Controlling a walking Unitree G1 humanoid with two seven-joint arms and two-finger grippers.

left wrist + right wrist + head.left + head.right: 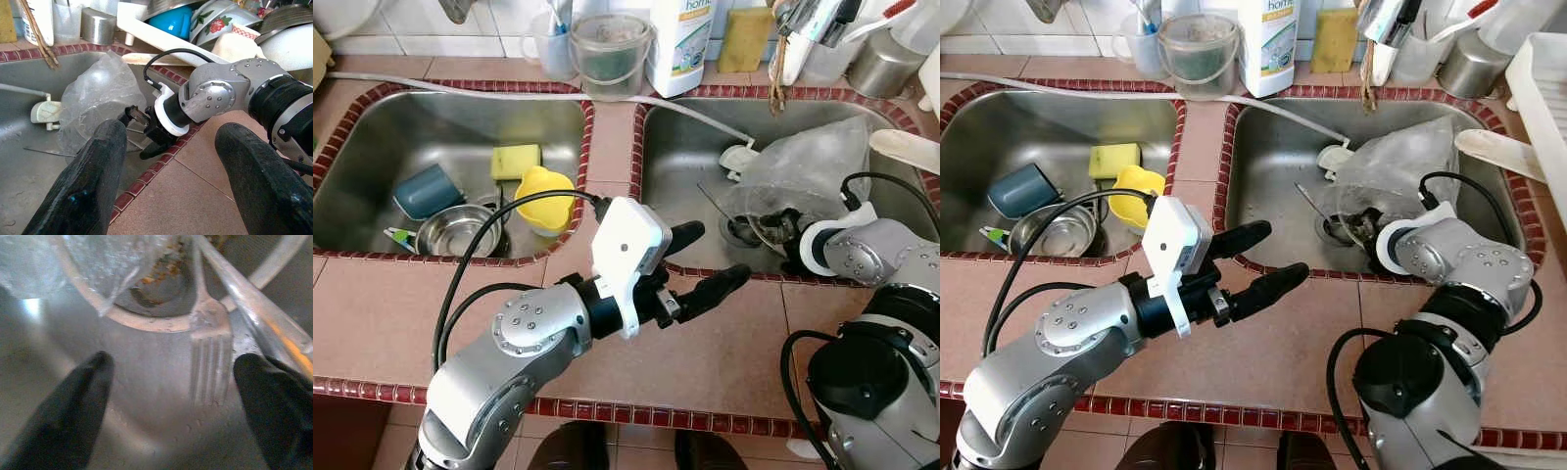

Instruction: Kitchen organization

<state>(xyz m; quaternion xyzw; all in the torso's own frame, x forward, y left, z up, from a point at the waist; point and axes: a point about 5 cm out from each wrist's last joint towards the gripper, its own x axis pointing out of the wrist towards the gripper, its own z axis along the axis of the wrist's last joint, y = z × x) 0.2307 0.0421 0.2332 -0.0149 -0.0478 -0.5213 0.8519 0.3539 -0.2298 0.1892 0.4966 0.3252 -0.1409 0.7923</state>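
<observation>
- Fingers of the right gripper (pixel 171 396) are spread wide apart and hang low in the right sink basin (pixel 685 171), with a fork (pixel 208 360) lying flat on the steel between them, its tines toward the camera.
- A slip is judged likely: the fork lies flush on the wet metal, so the fingertips may skate over it instead of catching an edge.
- A crumpled plastic bag (pixel 803 171) and a dirty drain (pixel 156 284) are seen just beside the fork; the bag could be snagged if the fingers are closed off-centre.
- Room is limited by the basin wall and the red tile rim (pixel 724 277) near the wrist, so a lift is judged safest straight up.
- The left gripper (pixel 713 262) is held open and empty over the counter (pixel 372 323), with clear tile beneath it.
- The left sink basin (pixel 372 127) is crowded by a yellow cup (pixel 544 196), a sponge (pixel 515 161), a steel bowl (pixel 458 231) and a blue mug (pixel 426 190).
</observation>
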